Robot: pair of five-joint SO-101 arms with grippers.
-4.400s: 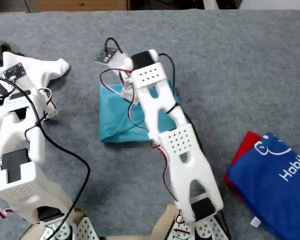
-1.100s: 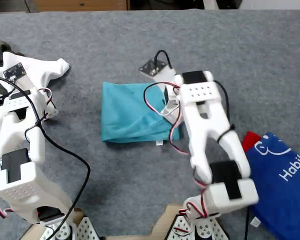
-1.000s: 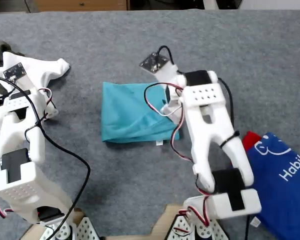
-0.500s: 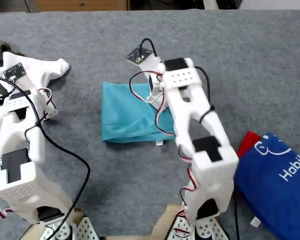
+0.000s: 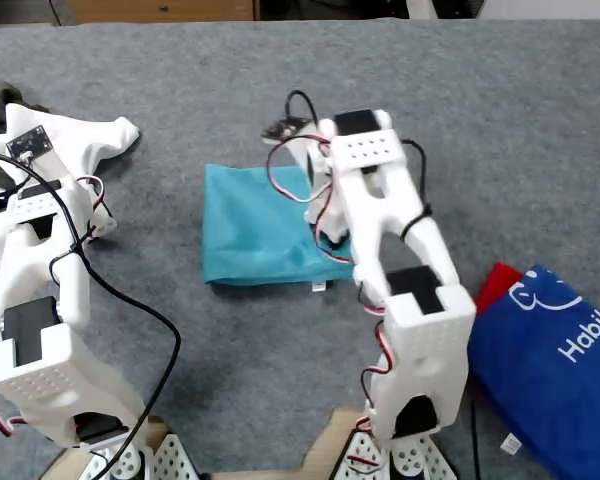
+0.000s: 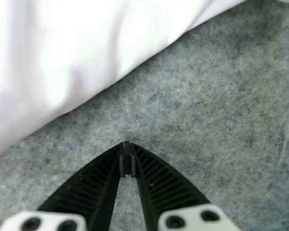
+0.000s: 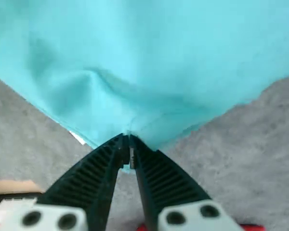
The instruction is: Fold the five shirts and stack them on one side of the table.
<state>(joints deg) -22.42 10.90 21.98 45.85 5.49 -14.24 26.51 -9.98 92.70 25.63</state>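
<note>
- Now, I judge the step in hand to be nudging the folded teal cloth shirt (image 5: 250,225), which lies mid-counter, slightly by its edge.
- Done well, that means a low hand and a slow pull, since a pinch on 1 edge could let the layers fall open.
- My right claw (image 7: 126,147) is clamped on the teal shirt's edge, fingers pressed together with a sliver of cloth between them.
- My left claw (image 6: 126,163) is closed on nothing, tips together over the grey felt counter (image 6: 221,120), near the crumpled white shirt (image 6: 62,57).
</note>
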